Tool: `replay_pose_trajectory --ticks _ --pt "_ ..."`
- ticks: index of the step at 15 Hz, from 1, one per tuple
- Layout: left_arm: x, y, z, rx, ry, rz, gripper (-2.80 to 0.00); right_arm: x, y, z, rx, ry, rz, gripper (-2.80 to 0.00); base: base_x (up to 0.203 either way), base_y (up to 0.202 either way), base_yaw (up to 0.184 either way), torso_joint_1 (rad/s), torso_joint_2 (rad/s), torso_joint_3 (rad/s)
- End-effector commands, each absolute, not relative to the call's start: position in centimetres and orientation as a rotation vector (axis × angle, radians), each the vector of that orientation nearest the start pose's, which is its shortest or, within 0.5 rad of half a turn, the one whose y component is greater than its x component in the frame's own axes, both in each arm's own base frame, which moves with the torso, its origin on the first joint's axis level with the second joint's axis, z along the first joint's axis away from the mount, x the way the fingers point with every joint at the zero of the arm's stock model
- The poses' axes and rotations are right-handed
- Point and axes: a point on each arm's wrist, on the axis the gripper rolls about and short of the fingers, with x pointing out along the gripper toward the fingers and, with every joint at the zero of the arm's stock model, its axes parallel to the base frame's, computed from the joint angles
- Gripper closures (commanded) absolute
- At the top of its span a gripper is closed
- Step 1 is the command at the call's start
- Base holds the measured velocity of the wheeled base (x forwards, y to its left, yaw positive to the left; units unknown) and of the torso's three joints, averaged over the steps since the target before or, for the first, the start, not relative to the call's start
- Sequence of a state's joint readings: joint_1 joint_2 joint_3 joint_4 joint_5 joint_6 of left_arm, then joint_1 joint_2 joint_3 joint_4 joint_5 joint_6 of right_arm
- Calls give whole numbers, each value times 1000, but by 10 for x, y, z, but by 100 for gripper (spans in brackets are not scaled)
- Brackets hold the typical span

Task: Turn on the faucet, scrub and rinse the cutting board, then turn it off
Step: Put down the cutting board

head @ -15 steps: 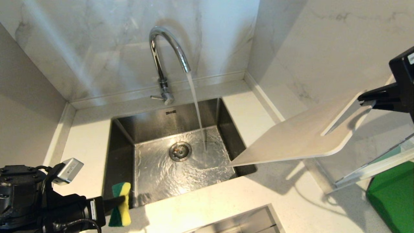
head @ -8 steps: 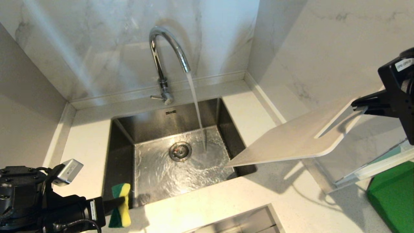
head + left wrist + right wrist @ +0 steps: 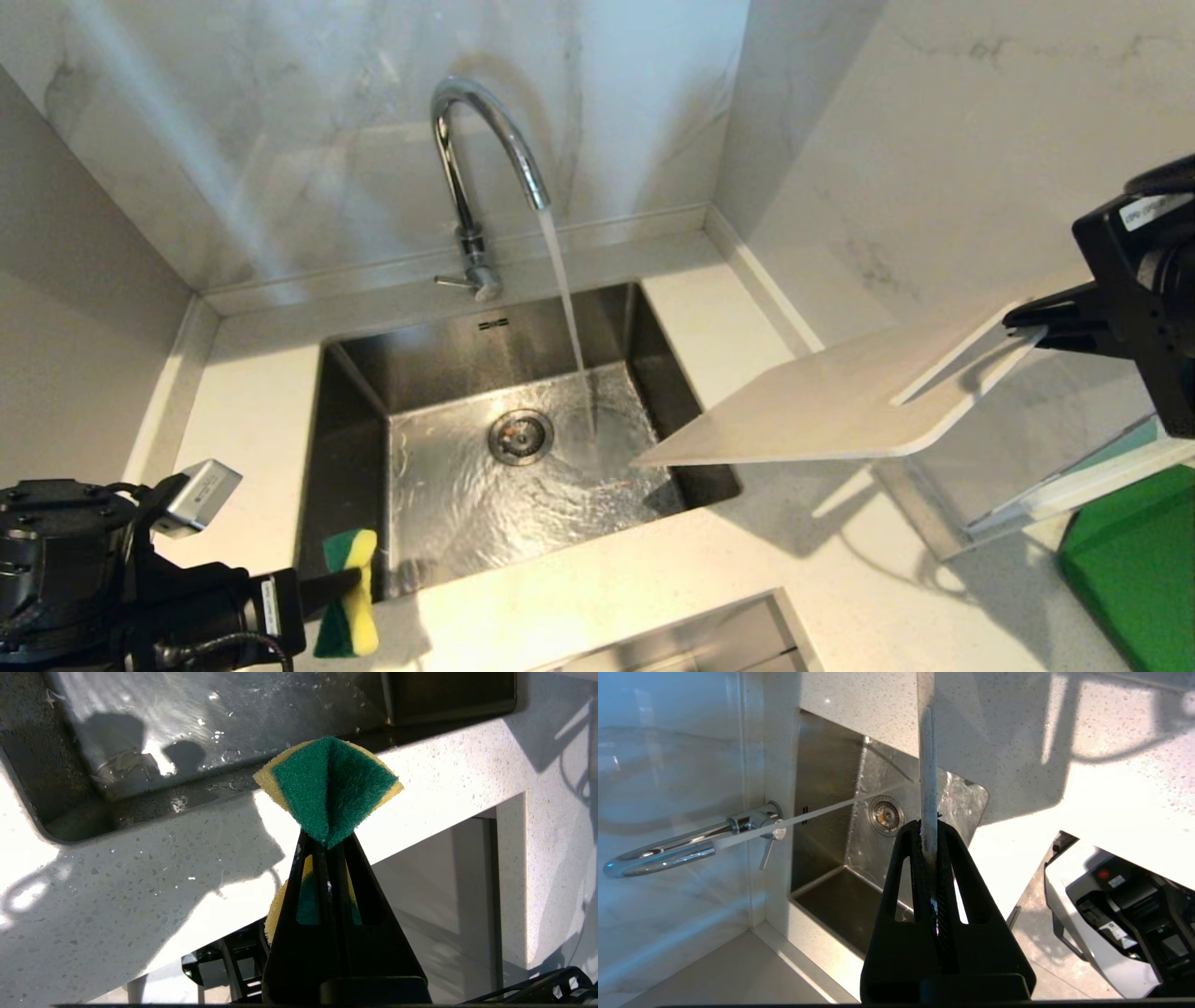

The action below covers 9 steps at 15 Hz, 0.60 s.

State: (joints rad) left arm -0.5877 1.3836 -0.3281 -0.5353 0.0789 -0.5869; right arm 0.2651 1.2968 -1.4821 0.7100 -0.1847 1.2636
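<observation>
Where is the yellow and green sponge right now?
The sponge is pinched in the left claw, low on the left of the head view, just above the front-left corner of the sink.

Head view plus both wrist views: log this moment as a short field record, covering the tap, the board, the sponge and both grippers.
faucet: running, stream falling into the sink
cutting board: held in the air by its handle end, far end over the sink's right edge, not under the stream
sponge: green and yellow, pinched and folded
left gripper: shut on sponge, near the sink's front left corner
right gripper: shut on cutting board
</observation>
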Motion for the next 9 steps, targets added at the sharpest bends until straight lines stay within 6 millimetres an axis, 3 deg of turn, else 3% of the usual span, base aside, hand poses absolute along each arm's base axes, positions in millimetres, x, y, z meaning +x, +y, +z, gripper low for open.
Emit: replay_pose_trajectory --ticks 1,9 --pt "155 -101 129 -394 622 -332 0 157 38 337 1117 505 -271 0 0 0 0 0 0 0" --pt "154 -100 128 -395 623 -332 0 156 38 305 1125 609 -348 0 0 0 0 0 0 0"
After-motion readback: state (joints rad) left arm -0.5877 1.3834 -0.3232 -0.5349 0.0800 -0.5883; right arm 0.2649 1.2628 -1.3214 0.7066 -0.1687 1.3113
